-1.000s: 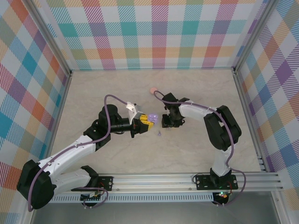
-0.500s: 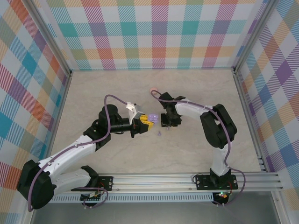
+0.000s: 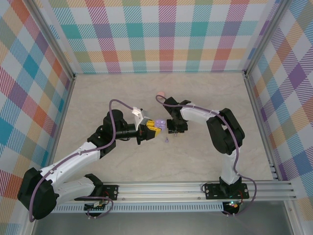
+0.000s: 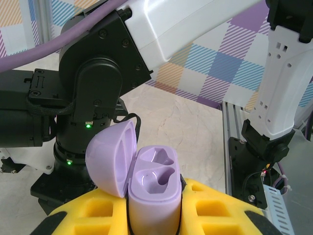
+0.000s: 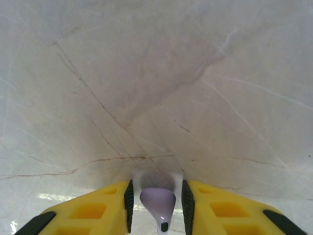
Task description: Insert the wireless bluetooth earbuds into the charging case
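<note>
gripping the open charging case point(image 4: 152, 182), left end effector point(image 4: 154, 208) hides its base; right end effector point(image 5: 157, 195) is closing around a half-hidden earbud point(image 5: 157, 203).

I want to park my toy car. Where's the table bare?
Bare: the table in the far left corner, and in front by the rail. Crowded: middle, where left claw holds the case, right claw is closing around an earbud, a loose earbud beside.
</note>
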`<state>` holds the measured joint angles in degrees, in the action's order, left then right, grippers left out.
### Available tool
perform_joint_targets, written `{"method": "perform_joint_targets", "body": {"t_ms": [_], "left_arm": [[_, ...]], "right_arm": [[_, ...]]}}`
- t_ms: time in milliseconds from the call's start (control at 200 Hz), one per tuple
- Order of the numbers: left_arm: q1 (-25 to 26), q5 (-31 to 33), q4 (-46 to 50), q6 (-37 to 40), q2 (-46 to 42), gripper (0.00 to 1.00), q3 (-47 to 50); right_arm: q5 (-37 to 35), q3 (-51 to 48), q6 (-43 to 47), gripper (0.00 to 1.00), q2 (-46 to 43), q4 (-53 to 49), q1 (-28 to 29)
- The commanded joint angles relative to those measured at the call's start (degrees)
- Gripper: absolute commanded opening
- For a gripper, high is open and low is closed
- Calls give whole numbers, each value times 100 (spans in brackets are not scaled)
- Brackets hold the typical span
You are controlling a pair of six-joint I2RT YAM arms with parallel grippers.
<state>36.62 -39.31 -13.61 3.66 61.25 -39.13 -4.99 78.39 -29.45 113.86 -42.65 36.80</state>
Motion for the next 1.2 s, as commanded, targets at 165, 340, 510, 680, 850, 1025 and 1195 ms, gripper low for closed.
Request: {"method": "perform_joint_targets", "body": {"t_ms": [165, 340, 510, 680, 850, 1025, 1195], "left_arm": [[82, 2, -81, 36, -71, 21, -8], [81, 2, -81, 21, -79, 21, 3], [80, 19, -96, 18, -97, 21, 34], [84, 20, -116, 12, -93, 21, 42], [87, 22, -116, 5, -89, 21, 55], [80, 47, -107, -14, -90, 21, 77], [78, 123, -176, -13, -86, 21, 164]], "right_arm": [[-98, 142, -99, 33, 197, -176, 61], [-99, 150, -113, 32, 267, -160, 65], [-39, 185, -146, 31, 369, -121, 65], [-8, 216, -184, 29, 425, -103, 73], [-12, 190, -184, 25, 375, -96, 73], [-92, 74, -83, 25, 166, -2, 67], [-56, -253, 58, 25, -201, 312, -11]]}}
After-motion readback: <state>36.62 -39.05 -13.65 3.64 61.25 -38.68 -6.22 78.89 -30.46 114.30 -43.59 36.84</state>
